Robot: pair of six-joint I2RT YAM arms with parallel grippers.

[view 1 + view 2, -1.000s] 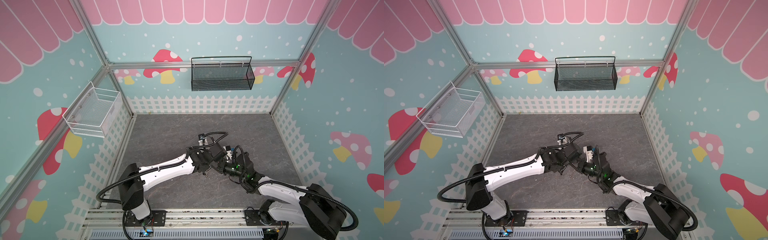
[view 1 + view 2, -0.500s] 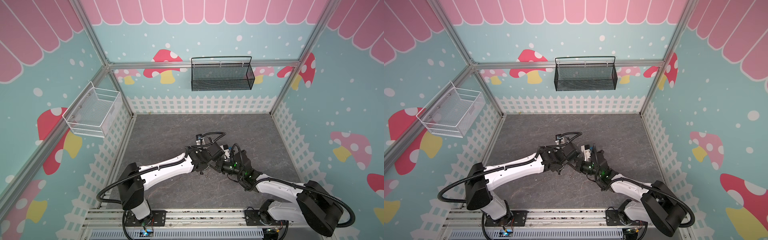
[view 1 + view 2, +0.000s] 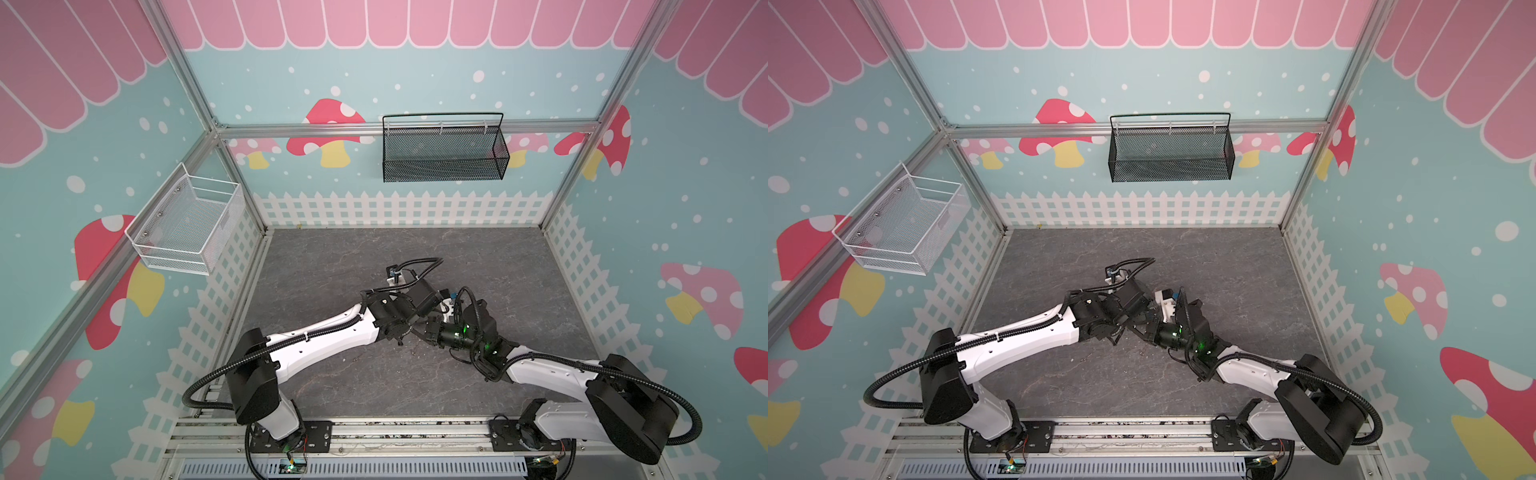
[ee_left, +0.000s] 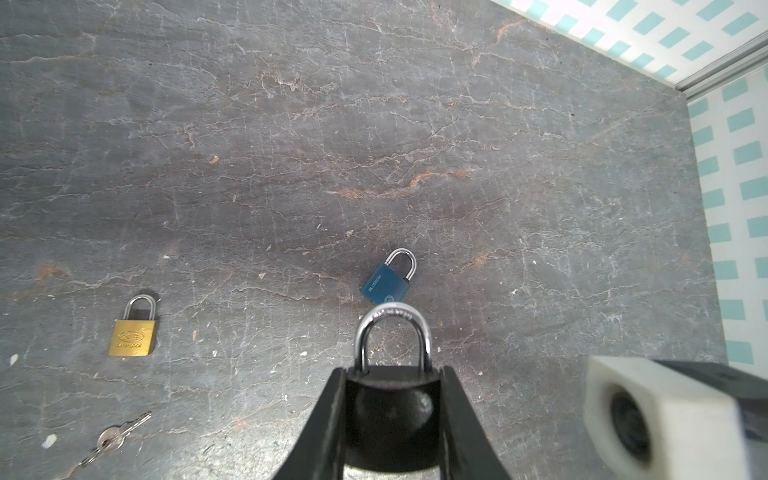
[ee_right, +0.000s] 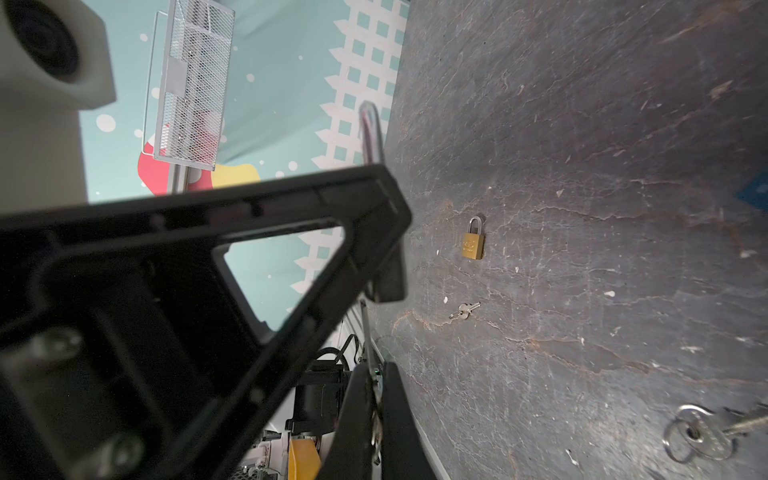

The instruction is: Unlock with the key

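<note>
Clamping a black padlock (image 4: 392,411) by the two sides of its body, the left gripper (image 4: 392,374) holds it above the grey floor (image 4: 415,124), with the silver shackle (image 4: 392,318) closed and pointing away from the wrist. From the right wrist, the right gripper (image 5: 374,370) is closed tight on a key (image 5: 365,332). The key's thin blade runs from between the fingers up to the underside of the padlock body. That spot is dark and seen edge-on, so I cannot tell whether the tip has entered the keyhole. The white housing of the right wrist camera (image 4: 648,419) sits just beside the held lock. Just past the shackle in the left wrist view, a blue padlock (image 4: 386,284) lies flat on the floor, shackle closed. A brass padlock (image 4: 133,334) lies well apart from it, also flat and closed, with a loose key (image 4: 112,436) on a ring near it. The right wrist view shows a second loose key (image 5: 698,432) on a ring, close to that camera. In both top views the two wrists meet over the middle of the floor, and they hide the held lock and key. Farther off, a white basket (image 3: 187,224) hangs on the left wall and a black basket (image 3: 442,149) on the back wall
</note>
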